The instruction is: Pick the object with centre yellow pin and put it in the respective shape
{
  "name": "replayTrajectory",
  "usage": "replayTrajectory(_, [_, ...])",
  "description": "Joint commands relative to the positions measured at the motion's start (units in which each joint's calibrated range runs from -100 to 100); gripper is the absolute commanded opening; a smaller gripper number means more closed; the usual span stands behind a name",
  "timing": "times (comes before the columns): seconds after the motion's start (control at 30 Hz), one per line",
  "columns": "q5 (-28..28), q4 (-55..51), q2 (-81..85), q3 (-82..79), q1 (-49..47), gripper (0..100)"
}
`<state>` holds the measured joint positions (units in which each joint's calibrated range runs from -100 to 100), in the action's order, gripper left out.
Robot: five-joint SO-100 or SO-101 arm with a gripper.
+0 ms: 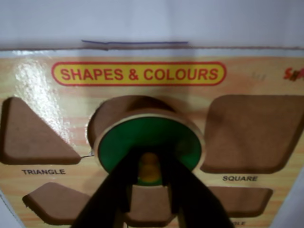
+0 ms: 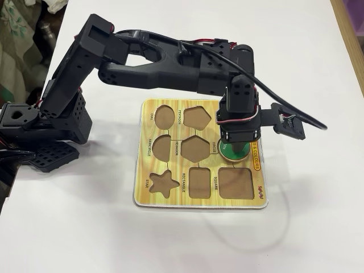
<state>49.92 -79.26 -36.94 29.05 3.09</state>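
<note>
Over circle cut-out (image 1: 114, 110): green disc (image 1: 147, 137) approx. flat, knob (image 1: 149, 167) up, pinched by end effector (image 1: 150, 178).

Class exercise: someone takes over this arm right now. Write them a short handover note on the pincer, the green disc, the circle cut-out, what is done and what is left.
Pincer: shut on the yellow knob of the green disc.
Disc: held over the circle cut-out of the puzzle board, offset toward the pincer in the wrist view and apparently not seated.
Done: pick-up and carry to the board.
Left: probably centre it, lower it into the cut-out, release, withdraw.
All other cut-outs in view are empty.
</note>
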Motion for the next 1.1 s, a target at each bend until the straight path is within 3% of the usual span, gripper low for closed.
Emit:
replayTrajectory(0.0, [0.2,0.5,0.5,3.2,0.8,1])
replayTrajectory(1.07, [0.7,2.5,-2.2,2.2,-3.6,1])
